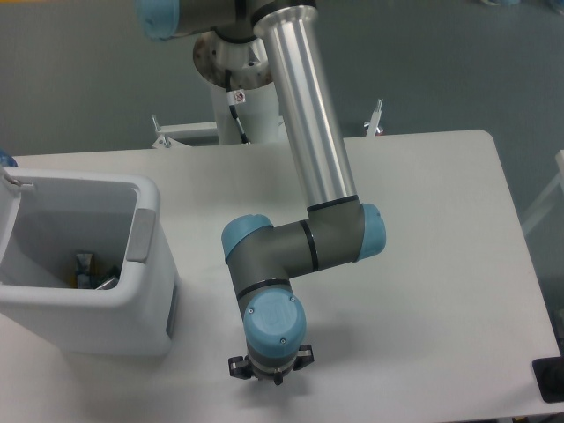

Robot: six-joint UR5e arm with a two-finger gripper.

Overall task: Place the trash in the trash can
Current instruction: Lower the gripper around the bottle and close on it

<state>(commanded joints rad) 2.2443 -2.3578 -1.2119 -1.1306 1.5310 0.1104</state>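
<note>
End effector (268, 372) sits low over the table (441, 264), bottom centre of the frame, pointing straight down. The wrist hides the fingers, so I cannot tell whether they are apart or clamped on anything. No bottle in sight: it is either hidden beneath the wrist or out of view. Over at the left edge stands the trash can (145, 291), and down in its grey interior there's a small item with green marks (84, 267), likely the wrapper, so one piece looks done. The bottle, by my read, remains to be binned.
</note>
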